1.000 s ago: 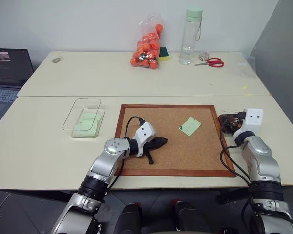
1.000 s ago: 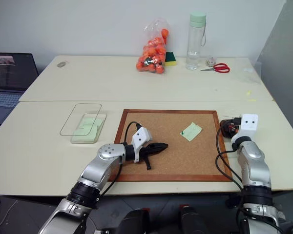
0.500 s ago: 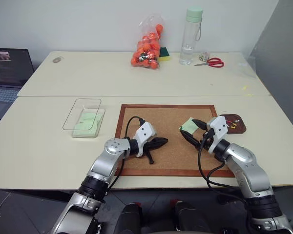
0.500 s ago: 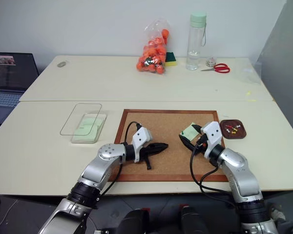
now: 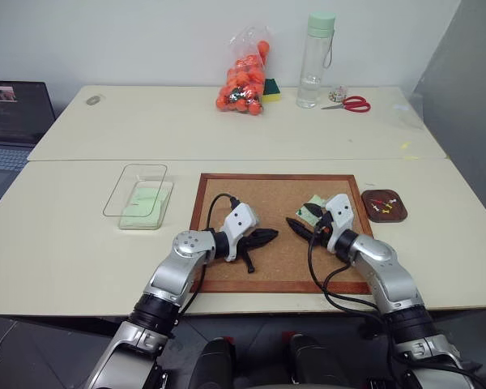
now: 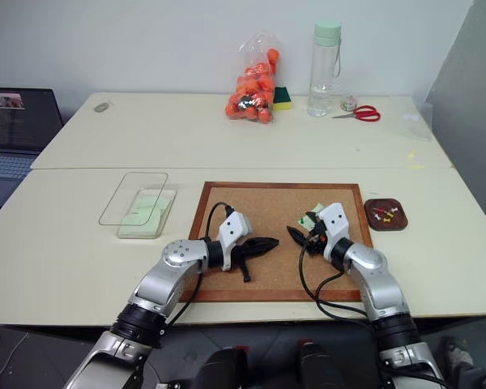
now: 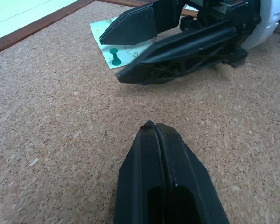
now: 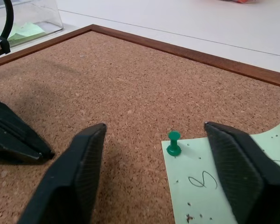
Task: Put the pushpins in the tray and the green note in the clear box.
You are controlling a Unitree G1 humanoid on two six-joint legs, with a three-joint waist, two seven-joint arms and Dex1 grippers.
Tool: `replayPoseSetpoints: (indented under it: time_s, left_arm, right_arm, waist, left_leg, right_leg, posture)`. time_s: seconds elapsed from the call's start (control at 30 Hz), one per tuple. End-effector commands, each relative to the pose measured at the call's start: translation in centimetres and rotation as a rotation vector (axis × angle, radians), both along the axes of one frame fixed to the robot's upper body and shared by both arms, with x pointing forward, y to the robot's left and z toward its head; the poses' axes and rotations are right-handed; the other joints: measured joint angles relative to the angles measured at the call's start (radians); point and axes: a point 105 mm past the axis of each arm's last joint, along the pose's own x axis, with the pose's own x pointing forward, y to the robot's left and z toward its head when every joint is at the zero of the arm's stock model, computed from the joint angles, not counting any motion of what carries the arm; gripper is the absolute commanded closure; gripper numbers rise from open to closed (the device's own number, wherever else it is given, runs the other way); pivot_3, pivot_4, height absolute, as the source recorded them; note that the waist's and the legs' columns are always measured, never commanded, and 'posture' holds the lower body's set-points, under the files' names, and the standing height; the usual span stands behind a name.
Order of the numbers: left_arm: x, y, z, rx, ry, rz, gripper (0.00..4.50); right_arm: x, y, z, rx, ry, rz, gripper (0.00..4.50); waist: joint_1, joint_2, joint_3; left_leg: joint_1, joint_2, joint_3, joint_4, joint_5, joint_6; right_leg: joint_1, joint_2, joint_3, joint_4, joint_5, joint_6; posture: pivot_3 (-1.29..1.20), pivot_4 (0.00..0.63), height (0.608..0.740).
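In the left eye view one wood-framed corkboard (image 5: pixel 279 231) lies at lower centre on the pale bench (image 5: pixel 73 243); two tools rest over its grainy surface, the left tool (image 5: pixel 267 237) left of centre with its black fingers pressed together on nothing, the right tool (image 5: pixel 301 227) just right of it, its fingers parted and holding nothing; one green note (image 5: pixel 313 204), thin and square, lies partly hidden behind the right tool; one glossy dark brown tray (image 5: pixel 384 205) sits at centre right, off the board's right edge, with a few pushpins (image 5: pixel 381 204) inside, too small to count surely; one clear box (image 5: pixel 146 204) with rounded corners stands left of the board, pale green paper in it and its top open; in the upper part sit one bag of orange balls (image 5: pixel 245 77), one clear bottle (image 5: pixel 316 58) and one pair of red scissors (image 5: pixel 352 103); a laptop (image 5: pixel 12 121) shows at the left edge; the left wrist view gives what the eye views cannot: the seam of the closed left fingers (image 7: pixel 163 182) at bottom centre, and at the top one green pushpin (image 7: pixel 115 55) standing in the note's corner; the right wrist view shows that same pin (image 8: pixel 173 142) upright at lower centre, between the spread fingers (image 8: pixel 79 172), touching neither, with handwriting on the note.
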Motion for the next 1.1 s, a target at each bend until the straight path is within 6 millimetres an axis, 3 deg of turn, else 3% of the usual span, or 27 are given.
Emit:
replayPoseSetpoints:
  time_s: [0.03,0.43,0.67,0.9,1.1]
  left_arm:
    - [-0.5,0.0,-1.1,0.022,0.037,0.002,4.5]
    - [-0.3,-0.2,-0.9,0.021,0.034,-0.002,4.5]
    - [-0.3,-0.1,-0.9,0.023,0.034,0.001,4.5]
    - [-0.3,0.0,-1.0,0.023,0.036,0.006,4.5]
    - [-0.3,0.0,-1.1,0.025,0.035,0.002,4.5]
  right_arm:
    - [0.7,0.0,0.8,0.022,-0.026,-0.016,2.07]
    - [0.8,0.2,0.5,0.01,-0.024,-0.013,4.44]
    - [0.9,0.2,0.9,-0.007,-0.052,-0.016,4.44]
    - [0.1,0.2,5.1,0.096,-0.162,0.001,4.44]
    - [-0.6,0.0,6.1,0.09,-0.179,0.015,4.44]
  waist:
    - [0.0,0.0,0.0]
    - [-0.001,0.0,0.0]
    - [-0.001,0.0,0.0]
    - [0.0,0.0,0.0]
    - [0.0,0.0,0.0]
  left_leg:
    - [0.0,0.0,0.0,0.0,0.0,0.0]
    - [0.0,0.0,0.0,0.0,0.0,0.0]
    - [0.0,0.0,0.0,0.0,0.0,0.0]
    - [-0.001,0.0,0.0,0.0,0.0,0.0]
    - [-0.001,0.0,0.0,0.0,0.0,0.0]
  right_leg:
    - [0.0,0.0,0.0,0.0,0.0,0.0]
    - [0.0,0.0,0.0,0.0,0.0,0.0]
    - [0.0,0.0,0.0,0.0,0.0,0.0]
    - [0.0,0.0,0.0,0.0,0.0,0.0]
    - [-0.001,0.0,0.0,0.0,0.0,0.0]
  posture:
    - [0.0,0.15,0.74]
    - [0.0,0.15,0.74]
    - [0.0,0.15,0.74]
    - [0.0,0.15,0.74]
    - [0.0,0.15,0.74]
